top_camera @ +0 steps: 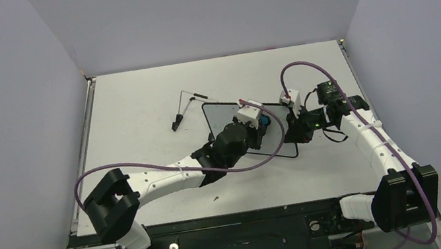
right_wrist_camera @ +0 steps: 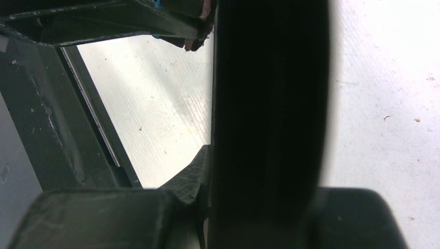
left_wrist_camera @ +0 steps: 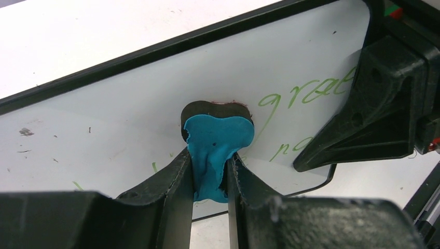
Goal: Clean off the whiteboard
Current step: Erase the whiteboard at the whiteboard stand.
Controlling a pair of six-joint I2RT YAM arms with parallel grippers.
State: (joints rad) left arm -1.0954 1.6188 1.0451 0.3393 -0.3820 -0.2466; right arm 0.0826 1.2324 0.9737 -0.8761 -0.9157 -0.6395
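Top view: the small black-framed white whiteboard [top_camera: 217, 119] was held up, tilted, mid-counter [top_camera: 134, 104]
Left wrist: the left pincer [left_wrist_camera: 210, 161] was clamped on a soft blue eraser [left_wrist_camera: 218, 137]; green handwriting [left_wrist_camera: 306, 93] at its 3 o'clock was uncleaned, so perhaps half done
Right wrist: the right pincer [right_wrist_camera: 210, 171] was closed on the whiteboard's edge

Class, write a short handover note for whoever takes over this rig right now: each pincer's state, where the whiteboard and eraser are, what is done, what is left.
Left pincer: shut on the blue eraser, which is pressed onto the whiteboard.
Right pincer: shut on the board's end, apparently steadying it.
The whiteboard is held tilted above the table, with the wire stand beside it.
Done: the board's half away from the right pincer looks mostly wiped, with faint green traces only.
Left: the green handwriting between the eraser and the right pincer.
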